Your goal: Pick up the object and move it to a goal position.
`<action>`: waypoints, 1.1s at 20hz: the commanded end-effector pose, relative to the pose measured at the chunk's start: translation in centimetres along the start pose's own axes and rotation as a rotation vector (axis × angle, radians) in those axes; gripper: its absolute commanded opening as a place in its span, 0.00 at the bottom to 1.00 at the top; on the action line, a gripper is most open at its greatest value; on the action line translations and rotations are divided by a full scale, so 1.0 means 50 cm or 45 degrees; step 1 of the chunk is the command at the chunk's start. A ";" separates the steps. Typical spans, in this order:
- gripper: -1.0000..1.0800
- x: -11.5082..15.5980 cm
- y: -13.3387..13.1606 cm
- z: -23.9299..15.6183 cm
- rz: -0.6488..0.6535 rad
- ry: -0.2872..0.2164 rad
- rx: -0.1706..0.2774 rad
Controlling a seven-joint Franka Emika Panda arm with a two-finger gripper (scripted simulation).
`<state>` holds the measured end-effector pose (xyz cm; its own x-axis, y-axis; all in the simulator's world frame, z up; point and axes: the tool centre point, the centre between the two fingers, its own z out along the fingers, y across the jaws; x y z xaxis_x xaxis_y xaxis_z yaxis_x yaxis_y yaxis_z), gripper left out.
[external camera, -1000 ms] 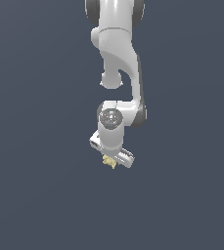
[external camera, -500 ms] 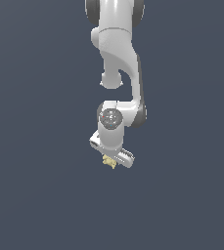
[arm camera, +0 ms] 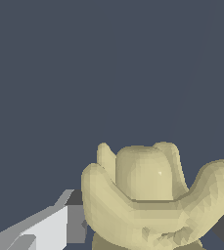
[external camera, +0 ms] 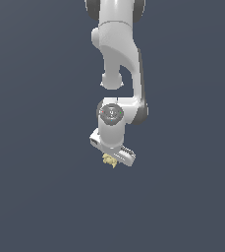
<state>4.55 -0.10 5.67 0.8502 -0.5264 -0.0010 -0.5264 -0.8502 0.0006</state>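
Observation:
The object (external camera: 108,160) is a small pale yellow-beige knobbly lump, seen just under the white hand in the exterior view. My gripper (external camera: 112,157) points down over it. In the wrist view the object (arm camera: 152,190) fills the space between my two fingers, and its folded rim reaches the grey pads (arm camera: 76,224) on both sides. The gripper (arm camera: 152,232) looks shut on the object. I cannot tell whether the object rests on the floor or hangs above it. No goal marker shows in either view.
A plain dark blue-grey ground (external camera: 40,197) lies all around the arm in both views. The white arm (external camera: 118,54) comes down from the top of the exterior view.

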 end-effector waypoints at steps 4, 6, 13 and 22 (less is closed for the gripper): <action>0.00 -0.016 0.009 -0.057 0.000 0.001 0.001; 0.00 -0.024 0.014 -0.086 0.000 0.001 0.001; 0.00 -0.062 0.036 -0.217 0.000 0.001 0.002; 0.00 -0.117 0.070 -0.416 0.001 0.001 0.001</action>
<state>-1.60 0.02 24.70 0.8500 -0.5268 -0.0005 -0.5268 -0.8500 -0.0006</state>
